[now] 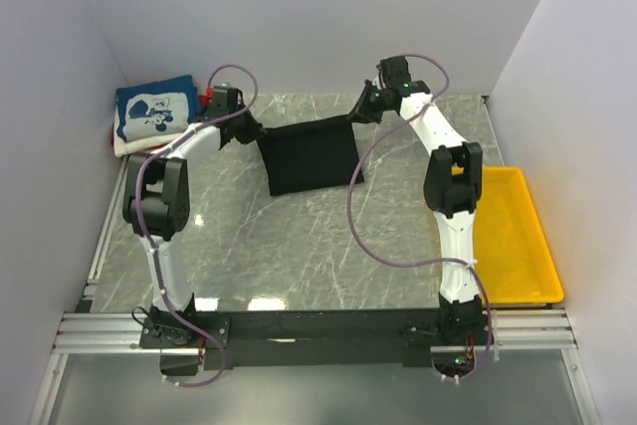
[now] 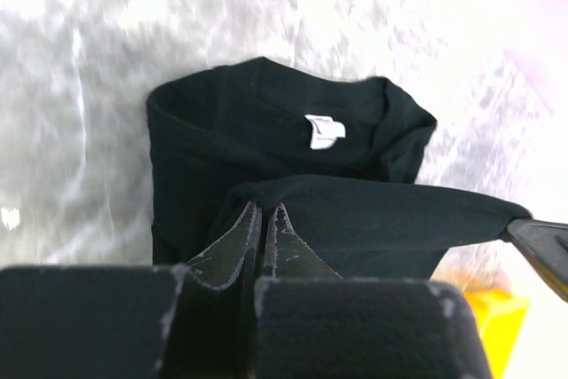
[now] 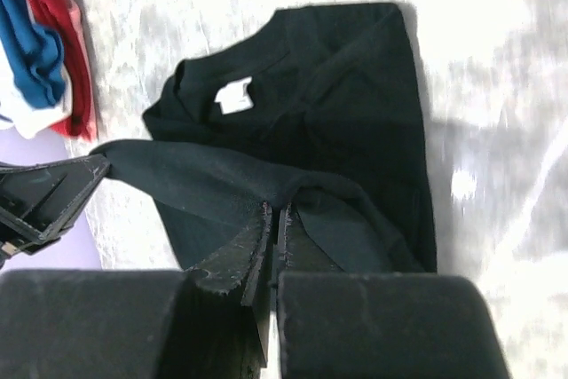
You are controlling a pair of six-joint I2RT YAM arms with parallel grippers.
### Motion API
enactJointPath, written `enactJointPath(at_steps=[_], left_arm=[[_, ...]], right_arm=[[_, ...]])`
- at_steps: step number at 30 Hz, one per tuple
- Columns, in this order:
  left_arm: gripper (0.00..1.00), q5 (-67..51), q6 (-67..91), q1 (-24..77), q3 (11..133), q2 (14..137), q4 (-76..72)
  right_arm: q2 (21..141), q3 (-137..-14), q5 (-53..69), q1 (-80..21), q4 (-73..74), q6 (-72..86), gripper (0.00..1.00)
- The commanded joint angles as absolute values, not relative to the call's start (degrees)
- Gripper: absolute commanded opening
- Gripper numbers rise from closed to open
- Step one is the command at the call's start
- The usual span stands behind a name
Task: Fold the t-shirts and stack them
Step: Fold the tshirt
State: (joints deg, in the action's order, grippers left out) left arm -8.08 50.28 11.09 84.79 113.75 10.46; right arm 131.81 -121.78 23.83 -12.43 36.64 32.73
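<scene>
I had the black t-shirt (image 1: 309, 158) partly folded at the far middle of the counter (image 1: 299, 256). My left hand (image 2: 264, 212) and right hand (image 3: 275, 210) were each pinched on one edge of it, holding that edge taut above the lower layer. The folded stack (image 1: 151, 118), blue on top, lay in the far left corner. I judged that finishing this fold and stacking it were left. The yellow tray (image 1: 518, 236) on the right held nothing I could see.

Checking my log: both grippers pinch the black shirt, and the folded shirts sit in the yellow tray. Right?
No. The folded shirts sit at the far left corner of the table, not in the yellow tray, per the top external view. The rest holds.
</scene>
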Motion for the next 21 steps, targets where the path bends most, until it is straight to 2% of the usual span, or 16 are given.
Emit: enactJointPath(at_steps=[1, 4, 7, 8, 10, 11, 12, 14, 15, 18, 21], left_arm=[[0.0, -7.73, 49.66, 8.88, 91.13, 116.8, 10.2], [0.0, -7.3, 49.75, 8.0, 92.63, 119.87, 9.67], [0.0, -7.38, 50.01, 6.42, 93.43, 121.46, 9.58], [0.0, -8.08, 50.1, 5.98, 93.34, 122.25, 8.01], [0.01, -9.66, 49.75, 4.49, 94.12, 123.83, 6.6], [0.1, -10.54, 49.22, 4.05, 94.83, 124.36, 6.94], [0.3, -10.55, 48.96, 3.52, 95.62, 124.71, 7.47], [0.51, -10.63, 48.26, 3.17, 96.07, 124.19, 6.95], [0.68, -10.37, 48.08, 3.16, 95.72, 123.58, 6.6], [0.75, -9.85, 48.08, 3.16, 93.61, 120.24, 4.93], [0.73, -7.4, 48.43, 3.86, 91.85, 116.73, 5.89]], right_arm=[[136.22, -129.1, 26.1, -10.46, 36.4, 31.11, 0.0], [139.3, -130.95, 27.94, -9.67, 32.44, 31.64, 0.05], [141.33, -132.18, 28.3, -9.05, 30.77, 31.99, 0.29], [141.76, -132.88, 28.47, -8.62, 30.76, 32.17, 0.4], [141.59, -132.89, 27.78, -8.26, 31.37, 32.08, 0.47], [140.37, -132.28, 27.34, -8.35, 31.46, 31.91, 0.5], [139.58, -131.58, 26.9, -8.35, 31.46, 31.64, 0.51], [135.99, -127.81, 25.06, -8.44, 31.38, 30.59, 0.51], [134.57, -126.05, 24.35, -8.52, 31.03, 30.41, 0.51], [129.66, -119.46, 21.46, -9.31, 29.36, 29.27, 0.51], [127.27, -116.99, 19.79, -11.07, 29.27, 28.22, 0.5]])
